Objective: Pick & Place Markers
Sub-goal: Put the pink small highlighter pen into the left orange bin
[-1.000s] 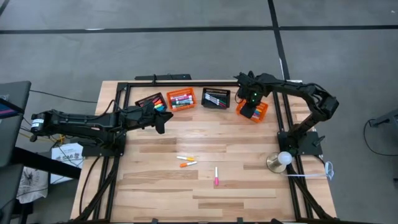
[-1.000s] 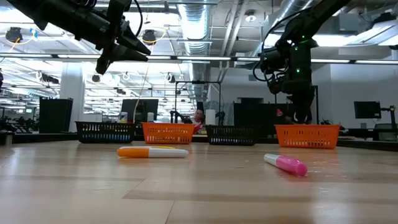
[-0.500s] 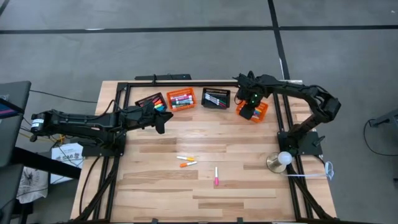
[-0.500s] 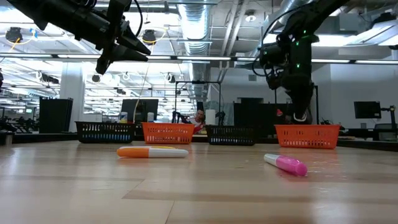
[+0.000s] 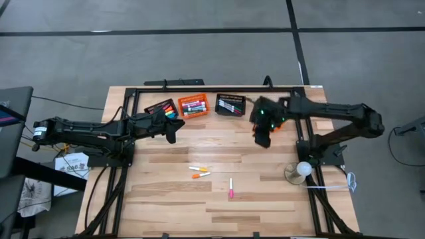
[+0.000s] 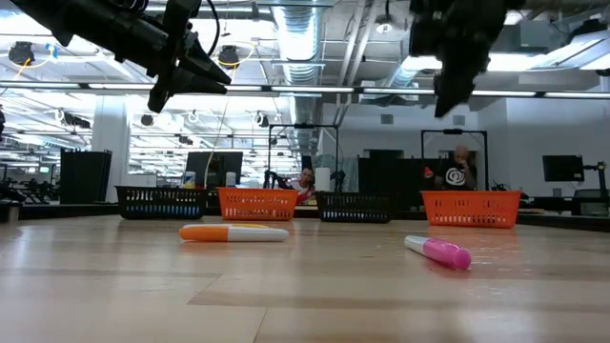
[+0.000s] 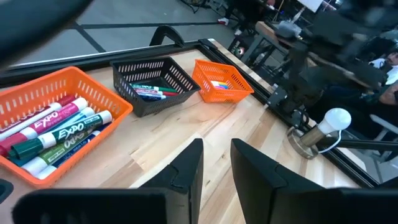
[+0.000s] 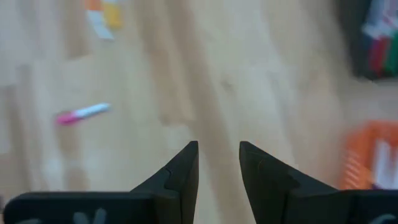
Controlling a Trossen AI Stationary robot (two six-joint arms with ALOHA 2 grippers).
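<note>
We see the right gripper (image 5: 263, 141) narrowly open, empty, above the table (image 5: 265, 192); left gripper (image 5: 174, 135) likewise.

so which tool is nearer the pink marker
Right. The right tool hangs above bare wood just up and right of the pink marker; the left tool sits farther off, beside the baskets.

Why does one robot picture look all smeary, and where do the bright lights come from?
The right wrist view is smeared: the pink marker and the wood look streaky, only the dark fingers look crisp. In the low view, long ceiling lights shine brightly and the table is glossy. The high view is evenly lit.
</note>
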